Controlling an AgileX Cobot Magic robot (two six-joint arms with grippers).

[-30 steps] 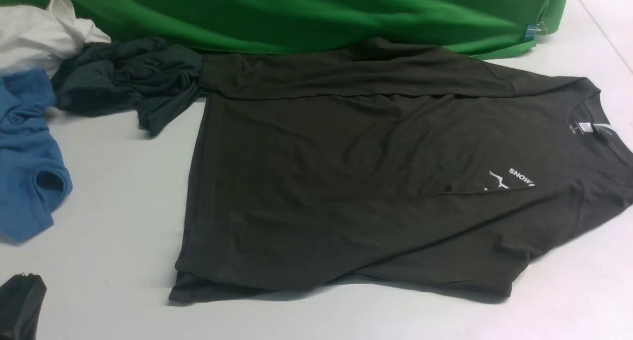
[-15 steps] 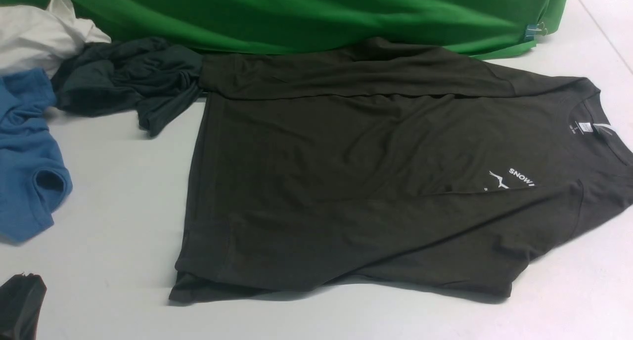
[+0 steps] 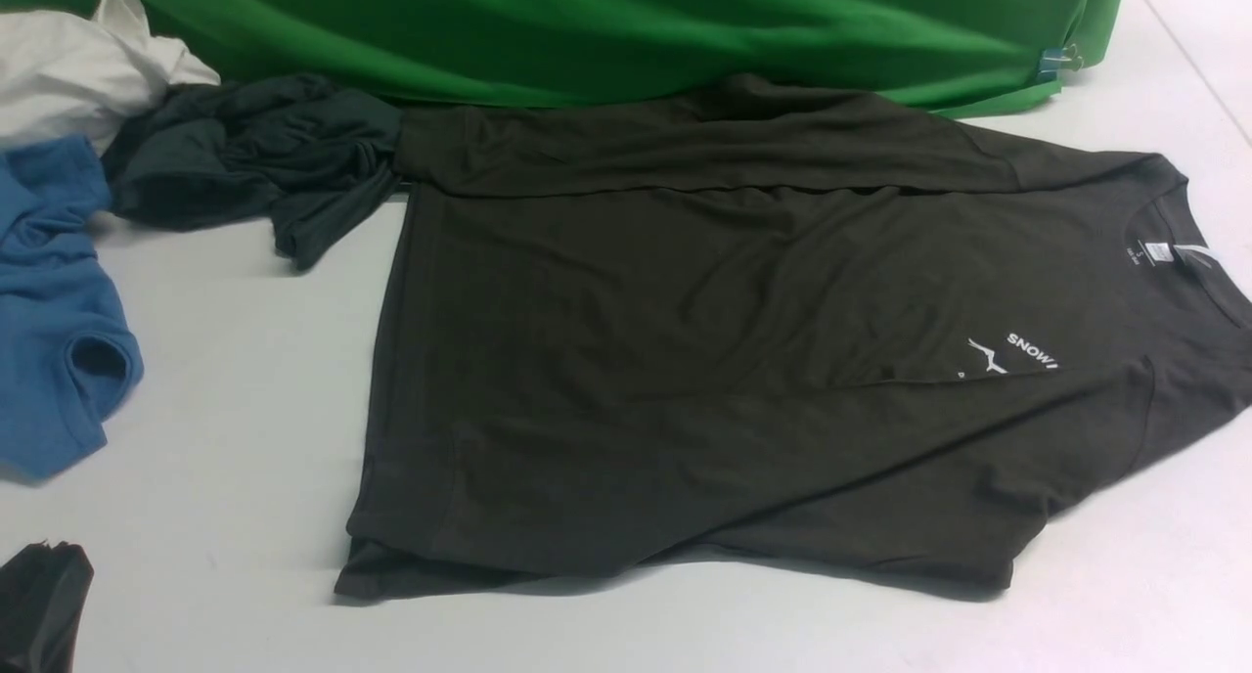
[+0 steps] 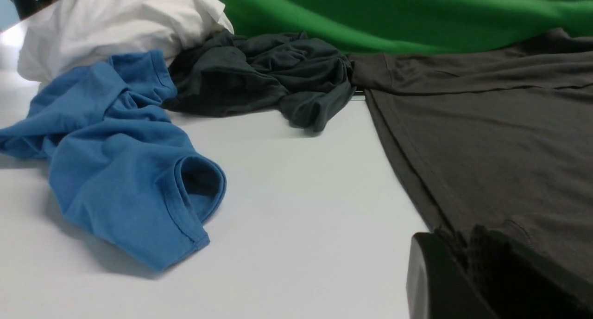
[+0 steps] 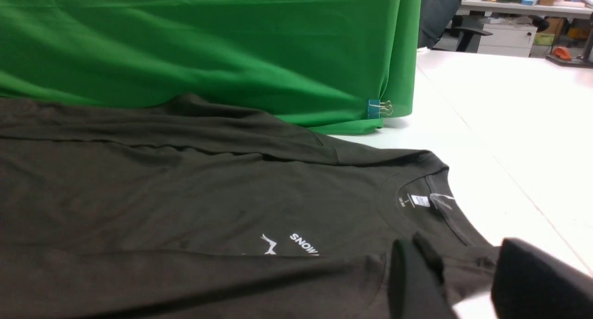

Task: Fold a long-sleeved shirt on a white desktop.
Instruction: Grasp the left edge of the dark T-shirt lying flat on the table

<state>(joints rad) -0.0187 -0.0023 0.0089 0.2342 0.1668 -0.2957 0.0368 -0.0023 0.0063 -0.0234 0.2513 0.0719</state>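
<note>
Here's your shirt (image 3: 743, 291), sprawled on the desktop (image 3: 245, 409), sleeves laid in across the body, and the near one sags past the side, so a fold made now could trap a skewed edge! Your right gripper (image 5: 463, 263) stands parted, your left (image 4: 456, 238) nearly together, neither holding cloth. Far side, the green drape (image 3: 626, 37) crowds you; there's bare desktop nearer you.
</note>
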